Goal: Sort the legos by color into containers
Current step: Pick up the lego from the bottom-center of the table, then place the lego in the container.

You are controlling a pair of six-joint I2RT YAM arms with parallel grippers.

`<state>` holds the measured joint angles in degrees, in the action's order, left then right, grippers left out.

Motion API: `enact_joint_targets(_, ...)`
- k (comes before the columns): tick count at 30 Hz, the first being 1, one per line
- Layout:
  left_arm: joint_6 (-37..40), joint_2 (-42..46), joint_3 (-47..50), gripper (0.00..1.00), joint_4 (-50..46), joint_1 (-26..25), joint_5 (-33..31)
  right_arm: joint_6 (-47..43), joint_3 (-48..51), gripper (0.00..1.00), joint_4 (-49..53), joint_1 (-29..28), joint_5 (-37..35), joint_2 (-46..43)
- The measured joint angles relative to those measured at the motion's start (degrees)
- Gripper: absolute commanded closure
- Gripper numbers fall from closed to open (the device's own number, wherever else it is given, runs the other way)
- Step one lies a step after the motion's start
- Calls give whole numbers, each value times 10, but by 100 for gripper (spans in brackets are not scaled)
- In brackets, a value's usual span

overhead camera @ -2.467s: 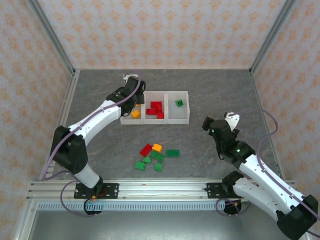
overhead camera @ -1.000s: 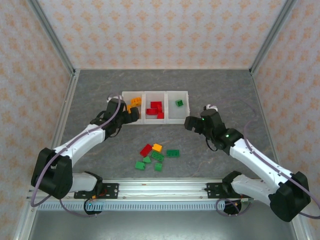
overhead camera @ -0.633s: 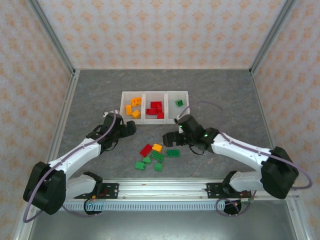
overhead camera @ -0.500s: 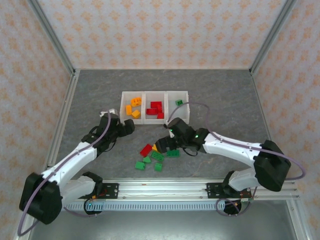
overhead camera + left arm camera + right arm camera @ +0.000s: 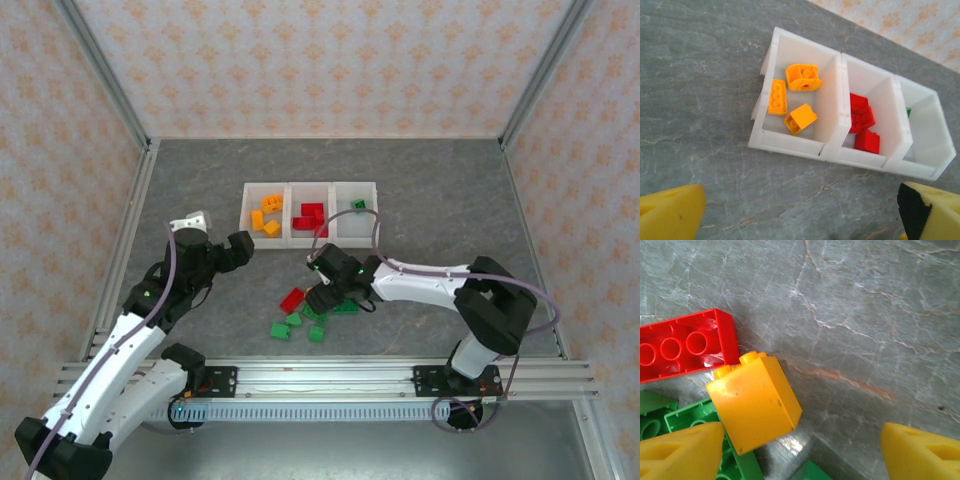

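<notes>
Centre frame, on desk (image 5: 450,190): loose legos (image 5: 296,320), wide-spread right jaws low over orange brick (image 5: 756,400) beside red brick (image 5: 685,345). Lower left of containers (image 5: 288,213): left jaws, wide, empty. Inside containers: orange, red, green, one colour each.

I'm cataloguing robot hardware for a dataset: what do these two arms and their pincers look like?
The left arm and right arm have white links with black joints. A thin purplish-grey cable loops loosely along each. The left pincer and right pincer look black from above. The wrist views show wedge-shaped yellow fingertips, one on the left pincer with a black face.
</notes>
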<state>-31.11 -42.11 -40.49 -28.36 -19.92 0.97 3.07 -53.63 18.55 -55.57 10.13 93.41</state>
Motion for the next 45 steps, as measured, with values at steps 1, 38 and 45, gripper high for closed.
enact_joint_targets(1, 3, -6, 0, 1, -4, 0, 0, -2, -4, 20, -1, 0, 3, 6)
enact_joint_targets(38, 49, 121, 9, 1, 7, 0, -5, 53, -159, 74, -19, 9, -74, 12)
enact_joint_targets(45, 36, 201, 30, 1, 8, 0, -52, 89, -278, 75, -86, 39, -77, 69)
